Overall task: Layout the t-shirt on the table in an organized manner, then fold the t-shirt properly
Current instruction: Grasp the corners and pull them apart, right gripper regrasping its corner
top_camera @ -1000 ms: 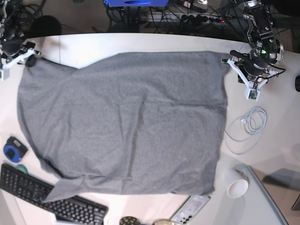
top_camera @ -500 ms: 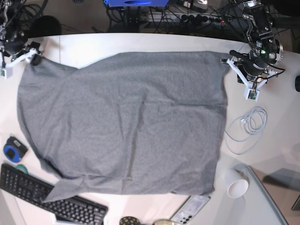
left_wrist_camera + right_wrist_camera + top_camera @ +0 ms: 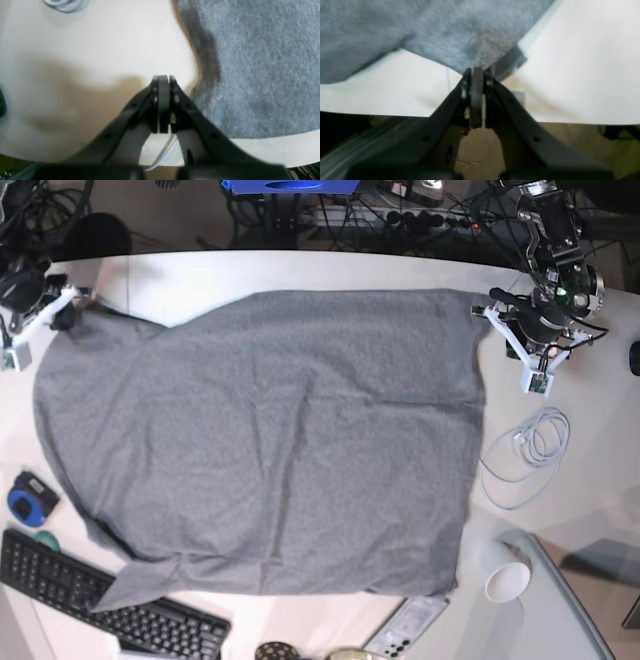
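white bench (image 3: 300, 270) with a curved far edge, dark cables and a power strip behind it along the top of the frame. spread over most of the bench: heather-grey t-shirt (image 3: 270, 440), mostly flat with shallow creases, one corner trailing toward the lower left of the frame beside a black keyboard (image 3: 90, 595). left of the shirt, low in the frame, a small blue and black device (image 3: 30, 498). right of the shirt, a loose coil of white cable (image 3: 525, 448); below that, a white cup (image 3: 505, 575) on its side and a phone (image 3: 405, 627) at the bottom edge.

right gripper (image 3: 62, 305) at the upper left of the base view, pressed together on the shirt's far corner, fabric drawn to a point there. same seen from the right wrist view: gripper (image 3: 477, 72) pinching the grey cloth (image 3: 470, 42) where it met the fingertips, cloth lifted off the bench (image 3: 582, 75) just behind the pinch.

left gripper (image 3: 490, 310) at the upper right of the base view, just beside the shirt's far right corner. from the left wrist view: gripper (image 3: 163, 78) pressed fully together with nothing between, over bare bench (image 3: 100, 50), shirt edge (image 3: 250, 62) just to its right, apart from the tips.
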`<state>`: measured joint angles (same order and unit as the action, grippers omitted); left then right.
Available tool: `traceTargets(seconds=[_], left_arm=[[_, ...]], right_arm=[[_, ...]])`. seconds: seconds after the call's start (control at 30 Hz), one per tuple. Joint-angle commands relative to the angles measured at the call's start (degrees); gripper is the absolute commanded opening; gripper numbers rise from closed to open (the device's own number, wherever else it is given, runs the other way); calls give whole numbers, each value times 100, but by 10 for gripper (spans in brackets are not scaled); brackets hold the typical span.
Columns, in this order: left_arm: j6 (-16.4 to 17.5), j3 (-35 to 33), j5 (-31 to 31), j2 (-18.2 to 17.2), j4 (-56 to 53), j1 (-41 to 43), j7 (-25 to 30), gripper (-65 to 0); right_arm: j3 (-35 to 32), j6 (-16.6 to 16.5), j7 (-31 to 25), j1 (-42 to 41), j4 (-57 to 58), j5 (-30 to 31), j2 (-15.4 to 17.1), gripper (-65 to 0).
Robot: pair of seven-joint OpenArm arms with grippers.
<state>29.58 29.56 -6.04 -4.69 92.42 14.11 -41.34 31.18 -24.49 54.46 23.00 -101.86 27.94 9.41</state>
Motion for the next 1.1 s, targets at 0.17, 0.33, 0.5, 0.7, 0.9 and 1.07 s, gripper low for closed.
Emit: traceTargets(seconds=[0.17, 0.33, 0.5, 0.7, 0.9, 1.07], left_arm=[[-53, -569, 2, 51, 371, -17, 77, -650], [-62, -736, 2, 51, 380, -35, 77, -650], [-62, -675, -15, 25, 380, 0, 77, -650], [-53, -297, 2, -10, 318, 9, 77, -650], [-44, -59, 2, -28, 283, -35, 77, -650], [-44, -95, 2, -37, 283, -35, 77, -650]], right_arm=[[-28, 326, 1082, -1584, -112, 94, 66, -644], [-775, 1196, 950, -2841, 951, 94, 66, -642], [-1320, 1486, 168, -3580, 2841, 94, 338, -482], [-1171, 1486, 9, -2586, 1611, 102, 655, -309], [-757, 1478, -448, -1672, 1558, 120, 409, -303], [-1109, 1469, -931, -1698, 2226, 120, 180, -302]])
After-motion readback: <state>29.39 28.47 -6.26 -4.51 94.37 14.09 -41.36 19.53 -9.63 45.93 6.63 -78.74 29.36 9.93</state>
